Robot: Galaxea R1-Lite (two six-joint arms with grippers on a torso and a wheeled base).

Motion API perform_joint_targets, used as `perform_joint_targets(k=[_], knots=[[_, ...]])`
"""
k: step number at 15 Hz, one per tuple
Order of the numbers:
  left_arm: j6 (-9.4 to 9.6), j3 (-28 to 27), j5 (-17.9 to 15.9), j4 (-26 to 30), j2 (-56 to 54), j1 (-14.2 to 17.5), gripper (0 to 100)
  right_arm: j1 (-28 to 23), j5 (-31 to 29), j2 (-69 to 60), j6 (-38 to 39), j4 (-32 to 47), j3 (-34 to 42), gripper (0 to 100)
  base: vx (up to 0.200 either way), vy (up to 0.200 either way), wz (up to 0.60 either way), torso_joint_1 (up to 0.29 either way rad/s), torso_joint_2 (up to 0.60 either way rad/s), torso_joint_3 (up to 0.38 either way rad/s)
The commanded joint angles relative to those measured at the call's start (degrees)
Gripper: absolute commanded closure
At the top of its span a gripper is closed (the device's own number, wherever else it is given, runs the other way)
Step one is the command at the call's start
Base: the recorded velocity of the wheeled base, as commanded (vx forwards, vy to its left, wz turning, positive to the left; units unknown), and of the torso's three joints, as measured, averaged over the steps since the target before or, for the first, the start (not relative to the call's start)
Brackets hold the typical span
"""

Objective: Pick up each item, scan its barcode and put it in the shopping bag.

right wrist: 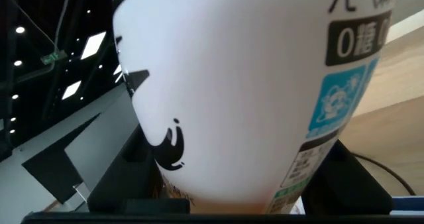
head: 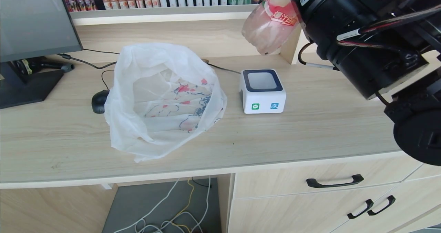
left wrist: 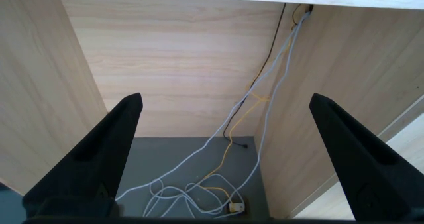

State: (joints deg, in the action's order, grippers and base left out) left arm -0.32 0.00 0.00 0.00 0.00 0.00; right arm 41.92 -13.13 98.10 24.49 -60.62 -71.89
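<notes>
Right claw (right wrist: 225,197) grips the bottle (head: 270,21), scanner (head: 262,91) below it on the bench (head: 310,129); left claw (left wrist: 225,101) spread wide over cables (left wrist: 199,191)

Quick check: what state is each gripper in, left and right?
Left gripper: open, holding nothing.
Right gripper: closed on the bottle.

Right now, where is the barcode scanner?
In the head view the scanner sits on the counter, just right of the shopping bag and below the bottle held in the air.
</notes>
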Motion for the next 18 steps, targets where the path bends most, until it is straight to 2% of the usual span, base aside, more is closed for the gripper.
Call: perform_joint_targets(k=[1,5,7,9,11,13,15,18], knots=[[-0.03,0.0,0.0,0.0,0.0,0.0,0,3.2,0.2,-3.0,-4.9,-0.5,2.5,100,0.0,0.0,0.0,0.0,0.0,0.0],[-0.03,0.0,0.0,0.0,0.0,0.0,0,5.0,0.1,-5.2,-17.3,-2.2,6.8,100,0.0,0.0,0.0,0.0,0.0,0.0],[-0.03,0.0,0.0,0.1,0.0,0.0,0,5.0,0.4,-5.3,-20.4,-6.4,9.0,100,0.0,0.0,0.0,0.0,0.0,0.0],[-0.03,0.0,0.0,0.0,0.0,0.0,0,4.4,4.9,-6.1,-26.3,-6.8,9.8,100,0.0,0.0,0.0,0.0,0.0,0.0],[-0.03,0.0,0.0,0.0,0.0,0.0,0,3.6,6.9,-5.8,-35.6,-7.5,11.4,100,0.0,0.0,0.0,0.0,0.0,0.0],[-0.03,0.0,0.0,0.0,0.0,0.0,0,3.7,6.9,-3.0,-36.4,-10.6,11.9,100,0.0,0.0,0.0,0.0,0.0,0.0],[0.05,0.0,0.0,0.0,0.0,0.0,0,3.5,6.5,-0.4,-32.5,-11.9,11.7,100,0.0,0.0,0.0,0.0,0.0,0.0],[-0.03,0.0,0.0,0.0,0.0,-0.1,0,3.7,5.6,0.4,-31.8,-14.2,14.2,100,0.0,0.0,0.0,0.0,0.0,0.0]])
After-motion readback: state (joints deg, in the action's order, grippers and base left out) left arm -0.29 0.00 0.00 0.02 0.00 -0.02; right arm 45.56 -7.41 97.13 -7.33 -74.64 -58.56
